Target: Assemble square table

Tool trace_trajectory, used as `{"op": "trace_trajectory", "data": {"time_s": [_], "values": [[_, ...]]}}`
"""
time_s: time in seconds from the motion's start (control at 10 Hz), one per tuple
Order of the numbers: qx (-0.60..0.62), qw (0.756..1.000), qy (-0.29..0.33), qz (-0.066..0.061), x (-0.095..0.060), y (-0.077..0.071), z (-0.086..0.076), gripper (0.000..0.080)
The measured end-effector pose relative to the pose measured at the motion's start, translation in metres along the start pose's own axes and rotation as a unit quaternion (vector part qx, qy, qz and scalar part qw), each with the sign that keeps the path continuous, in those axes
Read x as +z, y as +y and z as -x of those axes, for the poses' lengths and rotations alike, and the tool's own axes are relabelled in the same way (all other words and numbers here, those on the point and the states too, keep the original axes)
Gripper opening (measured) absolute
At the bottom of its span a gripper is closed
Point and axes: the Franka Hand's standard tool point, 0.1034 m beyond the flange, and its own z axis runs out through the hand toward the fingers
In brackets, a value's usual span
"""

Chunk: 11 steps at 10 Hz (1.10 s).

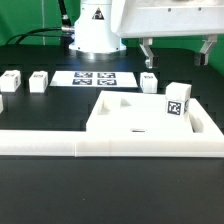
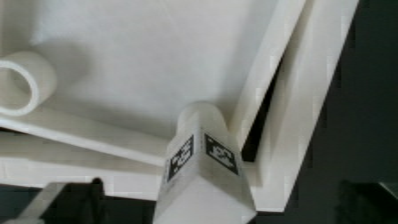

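Observation:
The white square tabletop (image 1: 125,122) lies flat at the exterior view's right, pressed against the border rail. One white leg post (image 1: 177,100) with a black-and-white tag stands upright on its near right corner. My gripper (image 1: 176,52) hangs open straight above that post, well clear of it, one dark finger (image 1: 148,50) to each side. In the wrist view the tagged leg (image 2: 205,160) rises from the tabletop (image 2: 125,60) into the gap of my gripper (image 2: 210,208). A round screw hole (image 2: 15,85) shows in the slab. Nothing is gripped.
Loose tagged legs lie at the exterior view's left (image 1: 38,80), (image 1: 10,78), and another (image 1: 149,80) behind the tabletop. The marker board (image 1: 95,77) lies flat in front of the robot base (image 1: 95,30). The long white border rail (image 1: 60,145) runs along the front.

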Motion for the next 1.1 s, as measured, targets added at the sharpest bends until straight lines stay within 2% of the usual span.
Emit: {"op": "trace_trajectory", "data": {"time_s": [0.2, 0.3, 0.4, 0.9, 1.1], "values": [[0.003, 1.0, -0.029, 0.001, 0.016, 0.0, 0.038, 0.0649], [0.028, 0.999, -0.02, 0.006, 0.021, -0.008, 0.05, 0.0649], [0.034, 0.999, -0.015, 0.01, 0.026, -0.026, 0.065, 0.0649], [0.019, 1.0, -0.02, 0.01, 0.027, -0.022, 0.065, 0.0649], [0.042, 0.997, -0.072, -0.004, 0.047, -0.015, 0.107, 0.0649]]}}
